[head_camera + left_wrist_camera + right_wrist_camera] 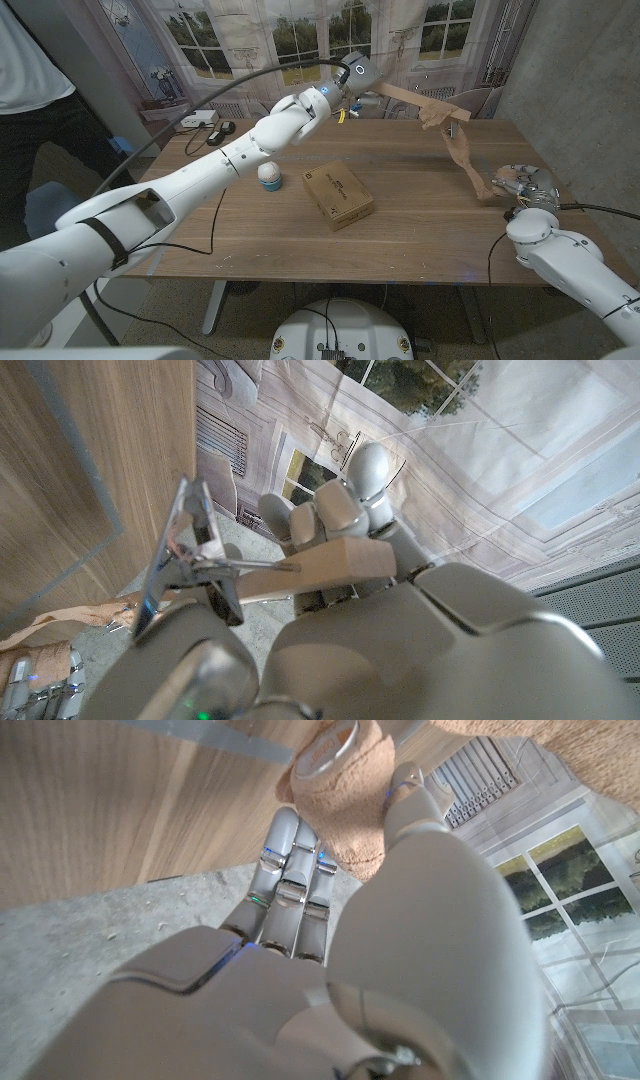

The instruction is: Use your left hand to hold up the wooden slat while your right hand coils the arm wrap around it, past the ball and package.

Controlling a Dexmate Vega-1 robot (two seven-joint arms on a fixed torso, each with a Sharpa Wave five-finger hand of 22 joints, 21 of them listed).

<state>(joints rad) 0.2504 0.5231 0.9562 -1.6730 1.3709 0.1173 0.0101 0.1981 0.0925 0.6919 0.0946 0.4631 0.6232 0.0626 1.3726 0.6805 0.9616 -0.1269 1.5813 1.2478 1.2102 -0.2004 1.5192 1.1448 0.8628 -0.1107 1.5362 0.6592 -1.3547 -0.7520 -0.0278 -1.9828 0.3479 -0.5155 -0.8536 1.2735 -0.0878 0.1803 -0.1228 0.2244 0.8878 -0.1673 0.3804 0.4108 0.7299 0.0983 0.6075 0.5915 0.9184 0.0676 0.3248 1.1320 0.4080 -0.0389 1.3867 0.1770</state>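
My left hand (352,78) grips one end of the wooden slat (425,100) and holds it above the table's far side; the slat (320,568) shows across that hand's fingers in the left wrist view. The tan arm wrap (462,152) is coiled around the slat's right end and hangs down to my right hand (518,184) near the table's right edge. That hand holds the wrap's rolled end (345,795) between its thumb and fingers. The white and blue ball (269,177) and the brown package (338,194) lie on the table's middle.
A white adapter (198,120) and cables lie at the table's back left corner. A person in a white shirt (30,50) stands at the far left. A printed window backdrop hangs behind the table (420,230). A grey wall stands close on the right.
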